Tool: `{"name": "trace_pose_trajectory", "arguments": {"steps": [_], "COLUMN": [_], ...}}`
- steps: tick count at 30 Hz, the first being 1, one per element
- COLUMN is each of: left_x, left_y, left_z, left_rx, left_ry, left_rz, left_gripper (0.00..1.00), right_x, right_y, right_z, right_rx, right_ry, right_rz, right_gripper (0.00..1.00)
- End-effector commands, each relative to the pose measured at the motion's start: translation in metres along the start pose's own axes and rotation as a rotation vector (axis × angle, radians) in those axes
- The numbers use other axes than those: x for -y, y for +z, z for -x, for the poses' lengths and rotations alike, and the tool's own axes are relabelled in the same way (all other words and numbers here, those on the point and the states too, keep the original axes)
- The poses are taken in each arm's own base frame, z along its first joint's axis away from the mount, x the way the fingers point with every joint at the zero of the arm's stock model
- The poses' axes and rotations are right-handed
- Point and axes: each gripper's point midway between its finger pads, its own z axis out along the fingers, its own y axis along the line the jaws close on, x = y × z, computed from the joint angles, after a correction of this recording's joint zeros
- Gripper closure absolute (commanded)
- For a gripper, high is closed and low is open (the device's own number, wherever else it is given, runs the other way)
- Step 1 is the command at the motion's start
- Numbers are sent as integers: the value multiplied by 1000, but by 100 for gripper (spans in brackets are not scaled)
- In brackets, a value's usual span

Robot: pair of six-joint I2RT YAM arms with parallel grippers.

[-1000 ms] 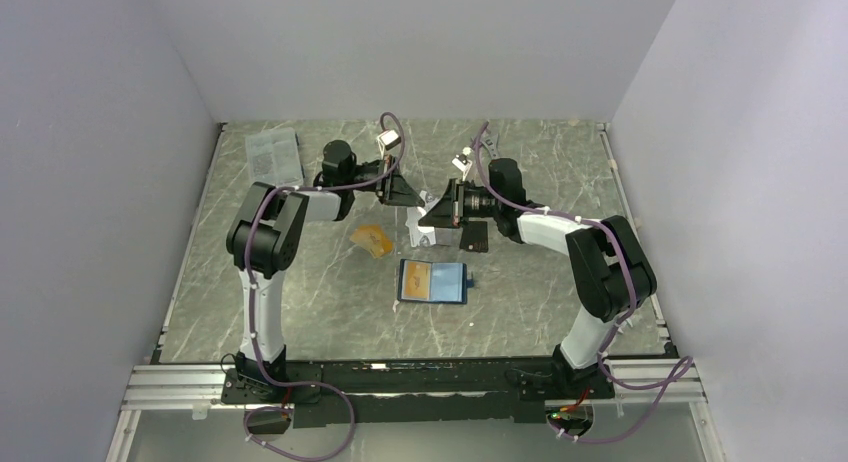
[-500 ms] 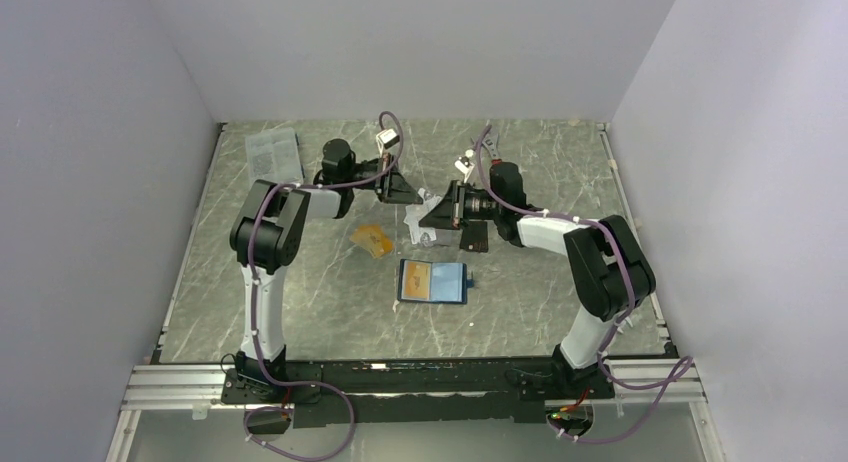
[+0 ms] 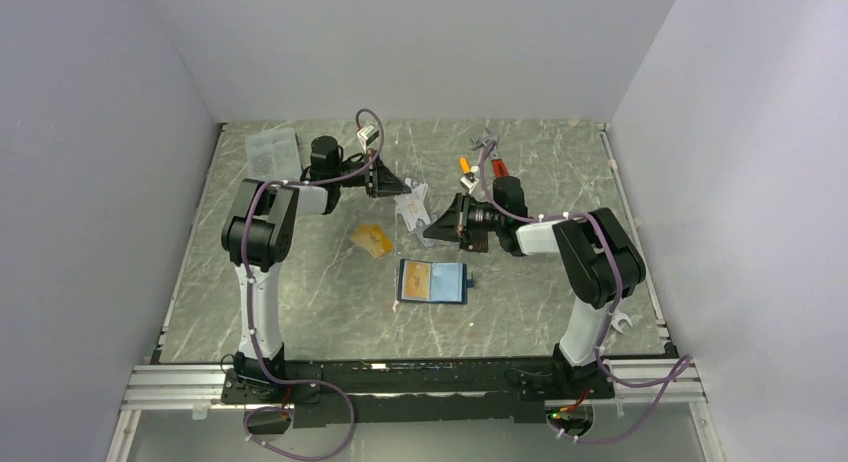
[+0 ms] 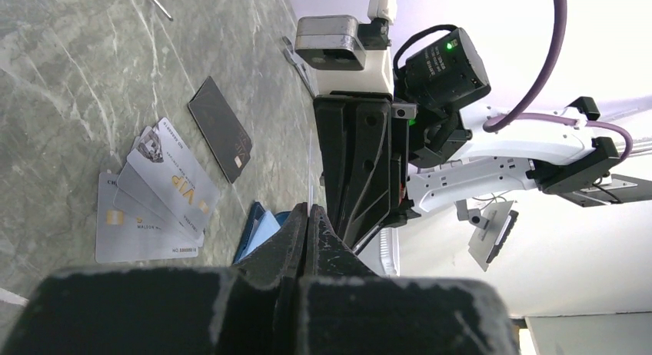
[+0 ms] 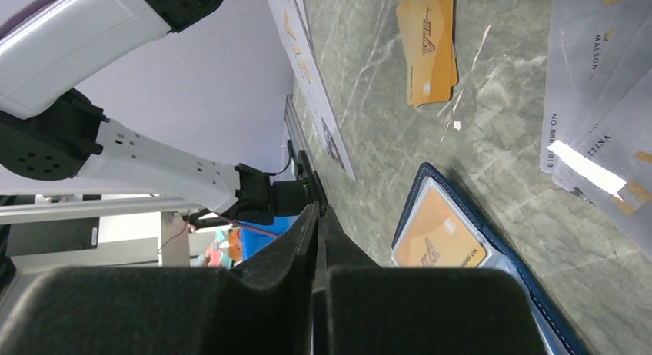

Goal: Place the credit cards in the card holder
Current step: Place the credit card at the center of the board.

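Grey marbled bench (image 3: 300, 302), pale walls around. Card holder (image 3: 433, 281) lies open, one orange card (image 3: 420, 278) tucked inside. Left hand (image 4: 307, 210) and right hand (image 5: 315, 210) both clenched.

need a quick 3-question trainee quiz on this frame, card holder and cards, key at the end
1. True or false: the card holder lies open on the table.
2. The card already in its pocket is: A black, B orange-gold, C silvery-white.
3. Fill in: the left gripper and right gripper both have their jaws ___.
Key: 1 true; 2 B; 3 shut.
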Motion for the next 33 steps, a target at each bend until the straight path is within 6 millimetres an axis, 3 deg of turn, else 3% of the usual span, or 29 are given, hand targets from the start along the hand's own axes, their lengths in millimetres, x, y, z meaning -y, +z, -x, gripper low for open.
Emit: {"name": "trace_pose_trajectory", "arguments": {"steps": [1, 6, 11, 24, 33], "left_x": [29, 35, 44, 54, 50], "left_y": [1, 0, 0, 6, 7], "left_z": [12, 12, 12, -3, -2], "left_rx": [23, 22, 18, -14, -8], "left_ry": [115, 115, 118, 109, 117], "left_rz": [-22, -36, -62, -90, -74], "left_gripper": [100, 100, 100, 100, 100], "right_x": [-20, -17, -17, -33, -35], "right_y": [-7, -11, -23, -14, -1], "right_z": [11, 13, 21, 53, 41], "right_rx": [19, 6, 7, 46, 3], "right_ry": [-80, -109, -174, -245, -223], "right_rz": [51, 28, -33, -17, 8], "right_gripper": [91, 69, 62, 57, 63]}}
